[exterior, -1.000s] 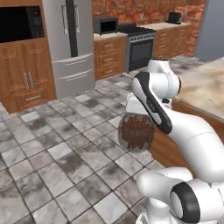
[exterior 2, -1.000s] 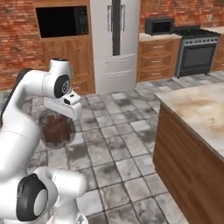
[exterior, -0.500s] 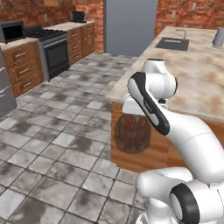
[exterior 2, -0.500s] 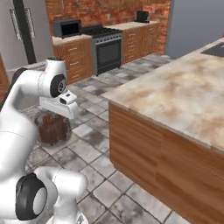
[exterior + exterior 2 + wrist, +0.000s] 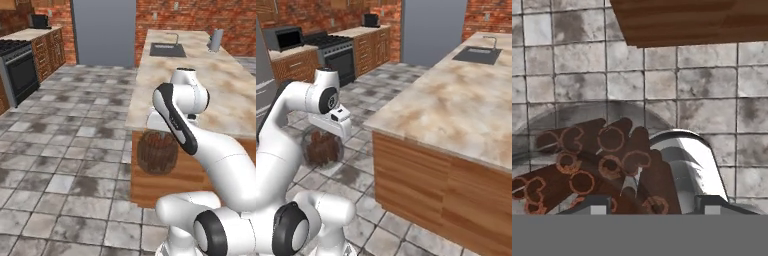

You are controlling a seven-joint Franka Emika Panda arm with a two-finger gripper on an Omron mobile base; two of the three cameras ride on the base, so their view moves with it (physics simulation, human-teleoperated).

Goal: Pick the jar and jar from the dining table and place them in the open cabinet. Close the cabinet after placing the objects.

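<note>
Grey mottled floor tiles run between a black stove along the brick wall and a long marbled tabletop with a sink set in it, whose wooden side panel stands just beside the arm. Hanging under the wrist, clear of the floor, is the jar of upright brown sticks; the hand view looks straight down onto the stick ends and the jar's glassy rim. The gripper is pinching that jar, its jaws set partway and clamped on the rim, with one tip on either side of the glass wall as far as can be made out. By my reading this is the carry step: one jar is in transit while the base travels, and the cabinet is not among what the cameras take in. What comes next calls for bringing the base round to face the open cabinet, then lifting the jar high enough to clear its shelf edge before letting go. The fingertips are cut off at the bottom of the hand view, and the arm's white links cover the jar's top from both base cameras, so the exact contact is uncertain.
</note>
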